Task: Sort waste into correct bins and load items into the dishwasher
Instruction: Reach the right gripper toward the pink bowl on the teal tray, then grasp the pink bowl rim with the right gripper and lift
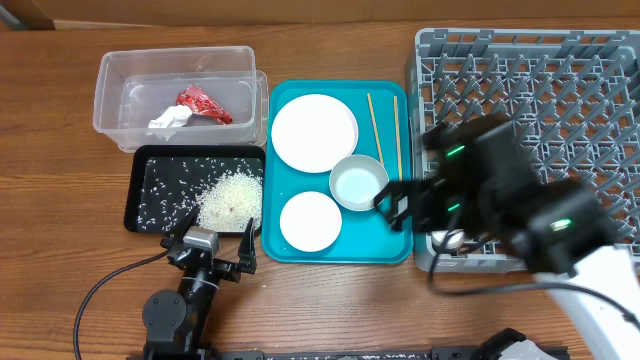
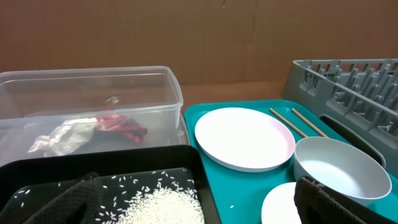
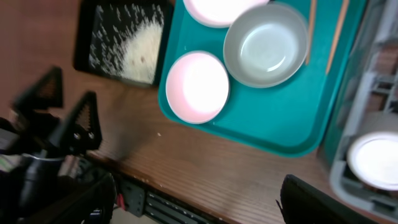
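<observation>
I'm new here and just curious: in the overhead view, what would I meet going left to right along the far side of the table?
Clear tub → large plate → chopsticks → grey rack.

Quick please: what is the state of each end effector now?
Left end effector: open, holding nothing.
Right end effector: open, holding nothing.

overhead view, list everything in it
tub: 1, clear, top left
wrapper: 1, red, in tub
tissue: 1, white, in tub
black tray: 1, black, below tub
rice: pile, white, in black tray
teal tray: 1, teal, centre
large plate: 1, white, teal tray
small plate: 1, white, teal tray
bowl: 1, light grey, teal tray
chopsticks: 2, wooden, teal tray
rack: 1, grey, right
left gripper: 1, black, open, near black tray
right gripper: 1, black, open, over teal tray
</observation>
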